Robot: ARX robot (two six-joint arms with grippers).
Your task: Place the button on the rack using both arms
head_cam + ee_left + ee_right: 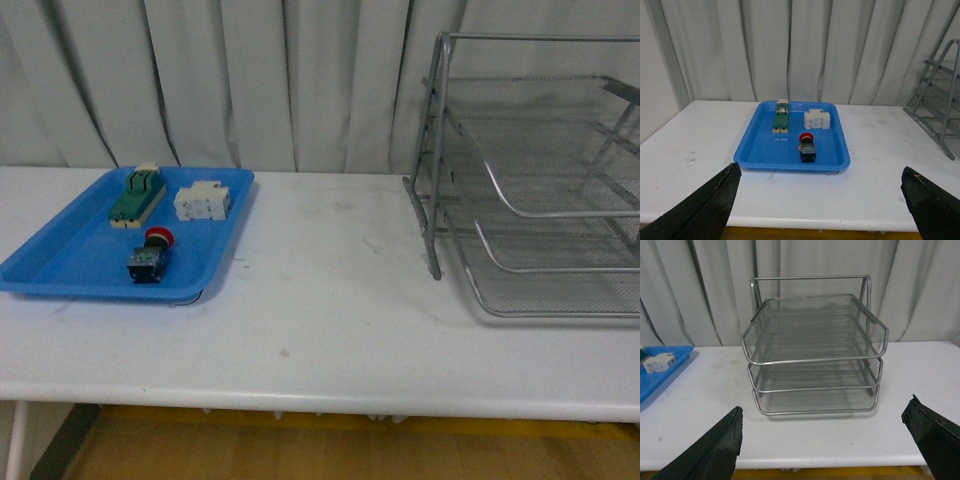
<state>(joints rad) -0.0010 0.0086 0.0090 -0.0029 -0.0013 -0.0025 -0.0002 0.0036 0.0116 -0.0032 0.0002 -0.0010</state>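
The button point(151, 255) has a red round cap and a black and blue body; it lies in the near part of a blue tray point(60, 265) at the table's left. In the left wrist view the button point(807, 146) sits well ahead of my left gripper point(822, 187), which is open and empty. The rack point(540, 190), a silver wire-mesh stand with three tiers, stands at the table's right. In the right wrist view the rack point(815, 350) faces my right gripper point(825, 432), which is open, empty and short of it. Neither arm shows in the front view.
The blue tray point(760, 152) also holds a green and beige flat switch point(137, 196) and a white blocky component point(203, 201) behind the button. White table point(330, 300) surface lies between tray and rack. Grey curtains hang behind.
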